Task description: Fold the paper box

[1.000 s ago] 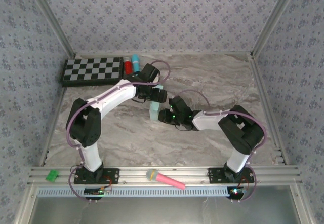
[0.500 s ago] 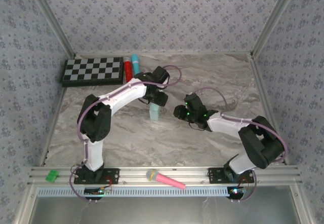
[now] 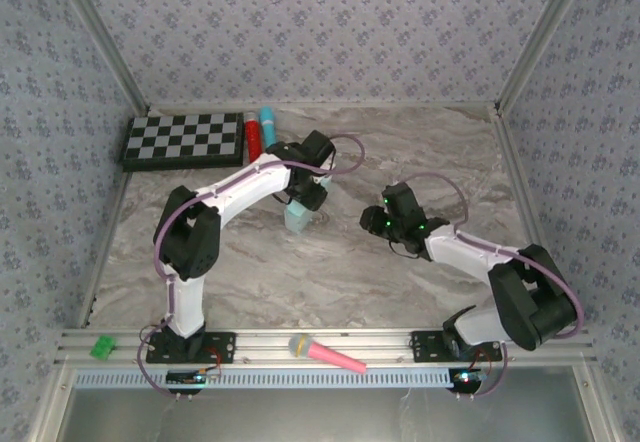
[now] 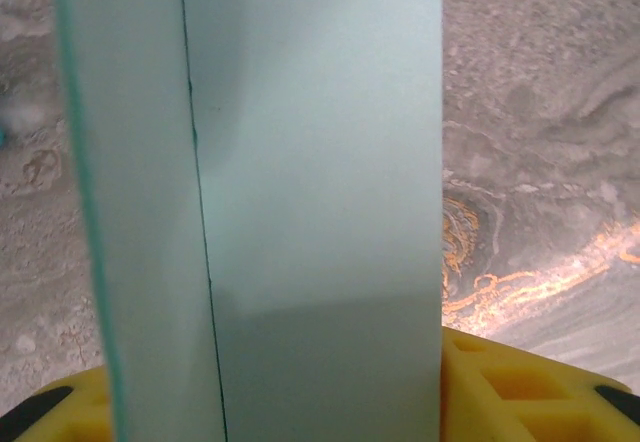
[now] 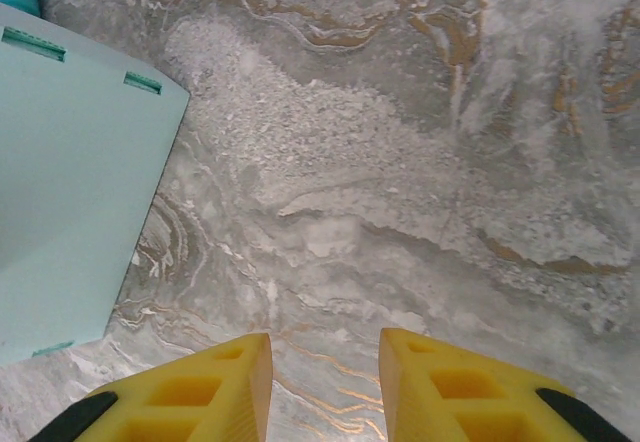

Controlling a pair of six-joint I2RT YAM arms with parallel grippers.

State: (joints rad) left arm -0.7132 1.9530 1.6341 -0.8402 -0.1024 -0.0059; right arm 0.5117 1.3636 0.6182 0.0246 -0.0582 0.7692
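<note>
Left arm (image 3: 240,184), right arm (image 3: 462,252) – white shell links, bulky black joint housings, black base mounts. Lilac cable looped along each arm. Green lights at right wrist. Wrist-view fingers (image 5: 200,402) – yellow plastic, recessed pockets, black patches at outer corners

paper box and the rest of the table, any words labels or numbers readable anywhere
No readable text in any view.
paper box: plain aqua card, just a fold line, no print.
checkerboard: black and white squares, no lettering.
turquoise marker: too small to tell if it carries a label.
</note>
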